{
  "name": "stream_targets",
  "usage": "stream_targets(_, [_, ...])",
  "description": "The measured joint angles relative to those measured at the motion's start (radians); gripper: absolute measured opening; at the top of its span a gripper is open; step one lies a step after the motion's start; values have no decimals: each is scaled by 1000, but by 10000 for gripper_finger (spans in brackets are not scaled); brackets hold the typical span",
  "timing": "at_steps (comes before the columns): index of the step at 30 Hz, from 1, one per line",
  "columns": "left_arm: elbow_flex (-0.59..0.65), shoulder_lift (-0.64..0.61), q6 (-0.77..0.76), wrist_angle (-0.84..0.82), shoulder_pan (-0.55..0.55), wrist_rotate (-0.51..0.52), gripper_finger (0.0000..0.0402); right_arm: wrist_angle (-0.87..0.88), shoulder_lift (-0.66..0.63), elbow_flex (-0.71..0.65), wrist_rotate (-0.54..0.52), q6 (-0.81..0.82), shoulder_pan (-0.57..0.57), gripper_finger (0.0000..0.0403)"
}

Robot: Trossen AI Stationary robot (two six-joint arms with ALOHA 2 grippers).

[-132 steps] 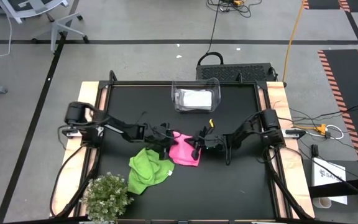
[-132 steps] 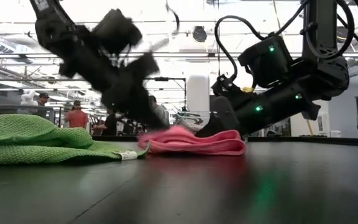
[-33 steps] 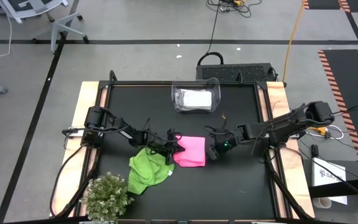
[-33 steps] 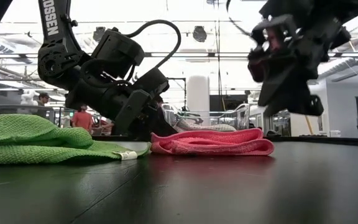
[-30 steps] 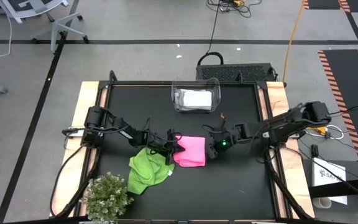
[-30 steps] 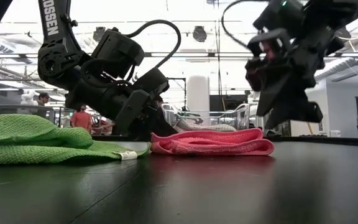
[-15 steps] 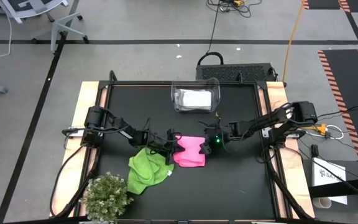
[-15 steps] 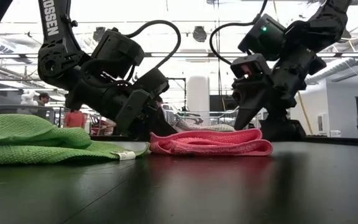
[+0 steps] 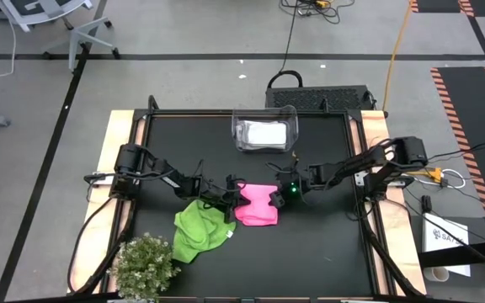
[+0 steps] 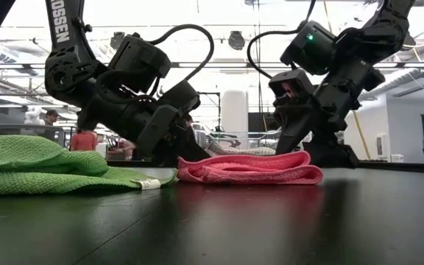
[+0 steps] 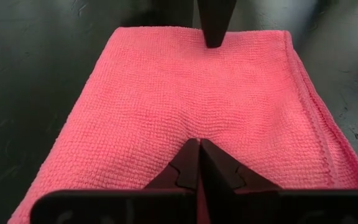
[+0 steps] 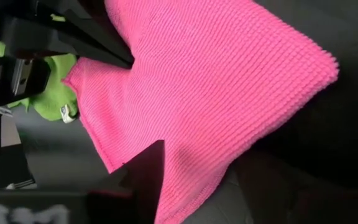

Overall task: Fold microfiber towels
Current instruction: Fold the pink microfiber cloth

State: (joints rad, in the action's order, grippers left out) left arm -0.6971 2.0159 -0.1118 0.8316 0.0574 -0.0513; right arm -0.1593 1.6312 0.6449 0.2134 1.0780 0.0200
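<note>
A pink towel lies folded flat on the black table, between my two grippers. My left gripper is shut and sits on the towel's left part. My right gripper is open at the towel's right edge, one finger over the cloth and the other beyond the edge. A lime green towel lies crumpled on the table at the pink one's near left. A white towel lies in the clear bin at the far side. My left gripper presses its shut fingertips down on the pink towel's top layer, near the left edge. It slants down from the table's left. The towel lies flat under it. My right gripper has one fingertip on the towel's top face at the right edge, slanting down from the right. Its other finger is off the cloth.
The clear plastic bin stands at the table's far middle. A small bushy plant sits at the near left corner. Bare black table lies to the near right of the pink towel.
My right gripper has come down and toward the table's left, from above the table to the pink towel's right edge. The towel has shifted a little toward the table's right and lies straighter.
</note>
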Motion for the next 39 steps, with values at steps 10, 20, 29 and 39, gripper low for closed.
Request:
stream_targets(10, [1, -114, -54, -5, -2, 9, 4, 1, 15, -1, -8, -46, 1, 45])
stream_targets(20, [0, -436, -419, -574, -3, 213, 39, -73, 20, -4, -9, -114, 0, 32])
stream_targets(29, [0, -524, -664, -886, -11, 185, 108, -134, 21, -4, -37, -177, 0, 78])
stream_targets(39, [0, -503, -652, -880, -80, 96, 199, -157, 19, -3, -34, -209, 0, 90])
